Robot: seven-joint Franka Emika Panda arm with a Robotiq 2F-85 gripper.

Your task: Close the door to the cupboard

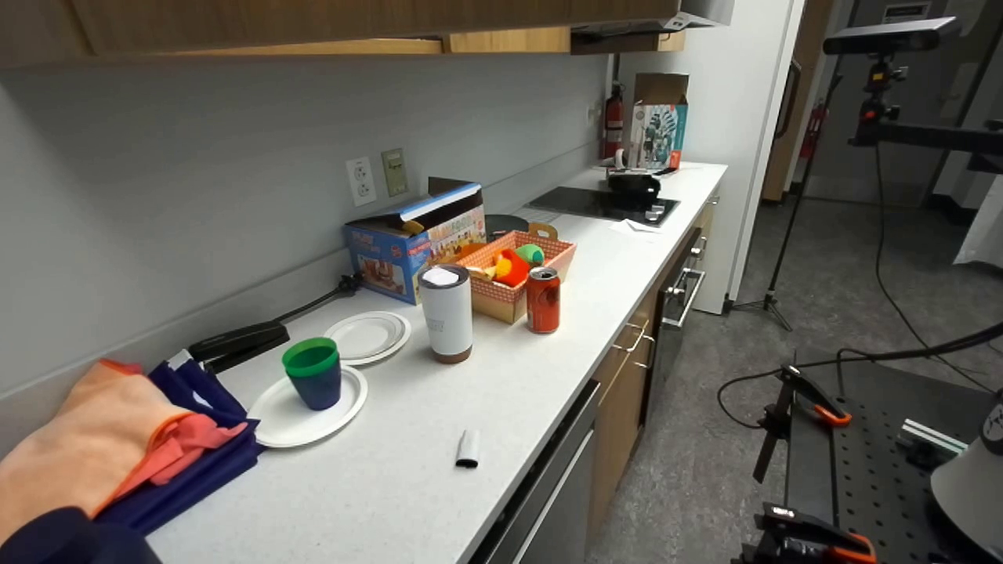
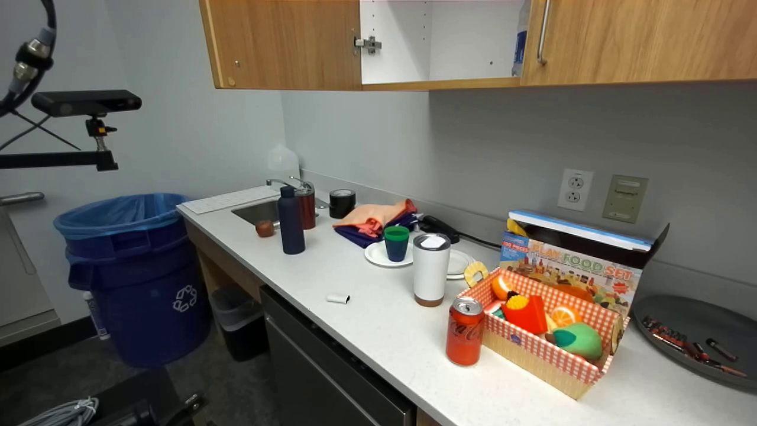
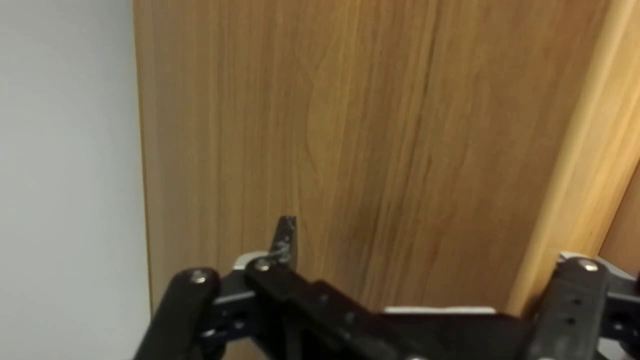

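Note:
The cupboard door (image 2: pixel 287 44) is swung open to the left of the cupboard (image 2: pixel 461 41) in an exterior view. Its hinge and the white interior show there. In the wrist view a wooden panel (image 3: pixel 350 140), seemingly the door, fills most of the picture, with a pale wood edge on the right. My gripper (image 3: pixel 425 245) is open and empty, its fingers spread wide before this wood. The right fingertip is not clearly visible, and I cannot tell whether either finger touches the panel. The gripper is out of view in both exterior views.
A neighbouring shut cupboard door (image 2: pixel 639 41) has a metal handle. Below stands a white counter (image 1: pixel 517 392) with a tumbler (image 1: pixel 447 313), a red can (image 1: pixel 543 300), a basket of toy food (image 2: pixel 544 355) and a dark bottle (image 2: pixel 291 222). A camera stand (image 2: pixel 86 103) is at the left.

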